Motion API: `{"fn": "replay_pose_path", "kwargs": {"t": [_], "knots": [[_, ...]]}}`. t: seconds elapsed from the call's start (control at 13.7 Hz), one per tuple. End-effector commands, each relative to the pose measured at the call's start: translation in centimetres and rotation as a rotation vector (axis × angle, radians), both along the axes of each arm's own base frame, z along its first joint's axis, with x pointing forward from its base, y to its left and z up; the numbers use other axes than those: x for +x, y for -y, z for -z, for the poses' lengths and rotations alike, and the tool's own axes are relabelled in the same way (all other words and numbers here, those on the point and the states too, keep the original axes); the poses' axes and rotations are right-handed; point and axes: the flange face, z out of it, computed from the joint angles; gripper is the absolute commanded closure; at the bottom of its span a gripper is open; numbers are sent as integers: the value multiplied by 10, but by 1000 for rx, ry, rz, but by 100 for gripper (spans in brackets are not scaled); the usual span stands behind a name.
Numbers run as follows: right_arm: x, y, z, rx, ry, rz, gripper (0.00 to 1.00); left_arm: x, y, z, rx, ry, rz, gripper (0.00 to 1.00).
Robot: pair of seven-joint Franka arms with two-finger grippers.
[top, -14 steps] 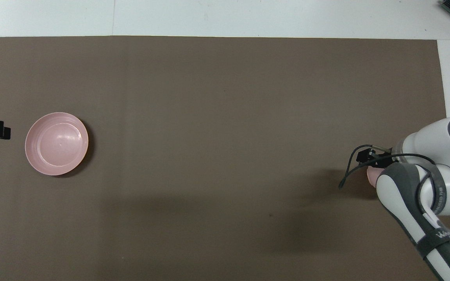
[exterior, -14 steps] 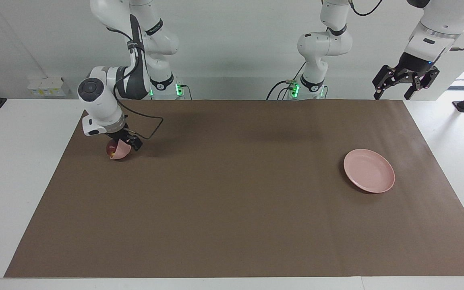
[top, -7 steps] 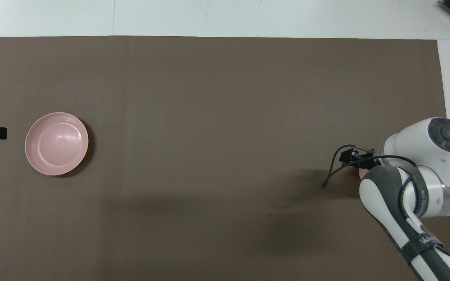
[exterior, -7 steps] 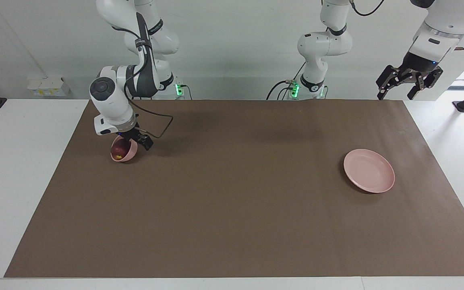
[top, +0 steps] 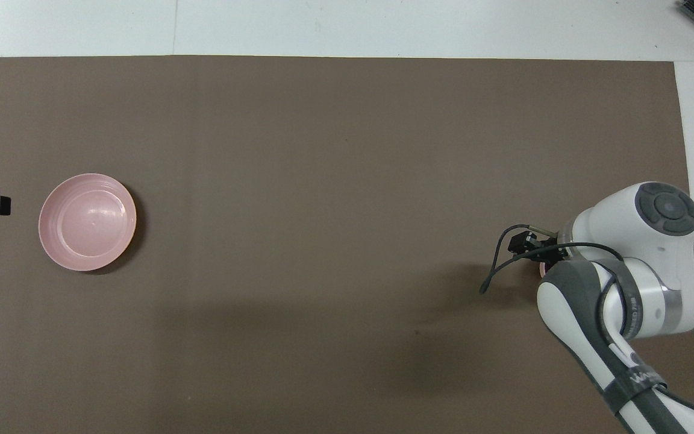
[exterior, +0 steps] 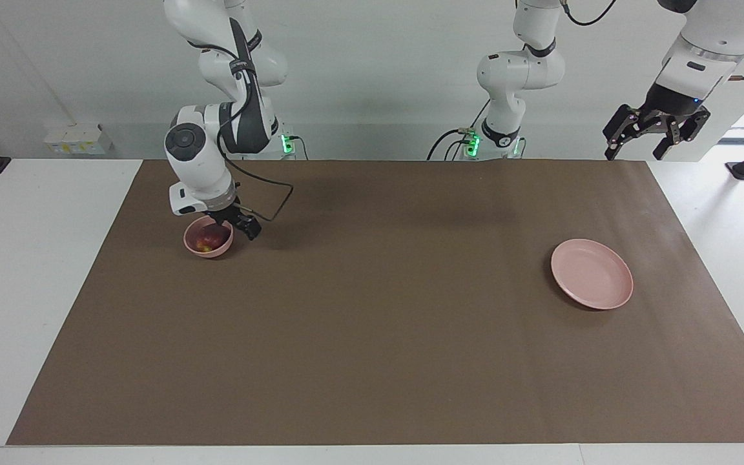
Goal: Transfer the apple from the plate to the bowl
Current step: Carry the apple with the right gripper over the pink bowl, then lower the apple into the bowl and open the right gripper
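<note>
The dark red apple [exterior: 205, 243] lies inside the small pink bowl [exterior: 209, 249], which stands upright on the brown mat at the right arm's end of the table. My right gripper [exterior: 219, 224] is down at the bowl's rim on the side nearer the robots and is open. In the overhead view the right arm covers the bowl except for a pink sliver [top: 543, 269]. The flat pink plate [exterior: 592, 273] lies empty at the left arm's end and also shows in the overhead view [top: 87, 222]. My left gripper [exterior: 653, 135] waits open, raised over the table's edge near the robots.
The brown mat [exterior: 372, 336] covers most of the white table. A black cable loops from the right wrist [exterior: 275, 200] just above the mat beside the bowl. A small white box [exterior: 78, 138] stands at the table's corner near the right arm.
The bowl was tipped on its side with the apple showing; it now stands upright. The right gripper and bowl have shifted a little toward the table's middle. The left gripper barely moved.
</note>
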Motion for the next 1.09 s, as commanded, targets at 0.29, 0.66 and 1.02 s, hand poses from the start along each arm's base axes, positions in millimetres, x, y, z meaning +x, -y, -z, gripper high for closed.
{"fn": "replay_pose_path", "kwargs": {"t": [0.29, 0.66, 1.02], "knots": [[27, 3, -81, 36, 54, -283, 0, -1, 0, -3, -11, -2, -3, 0], [52, 12, -180, 30, 154, -406, 0, -3, 2, -4, 32, -17, 2, 0], [46, 27, -244, 45, 127, -372, 0, -9, 7, 1, 23, -63, 8, 0]]}}
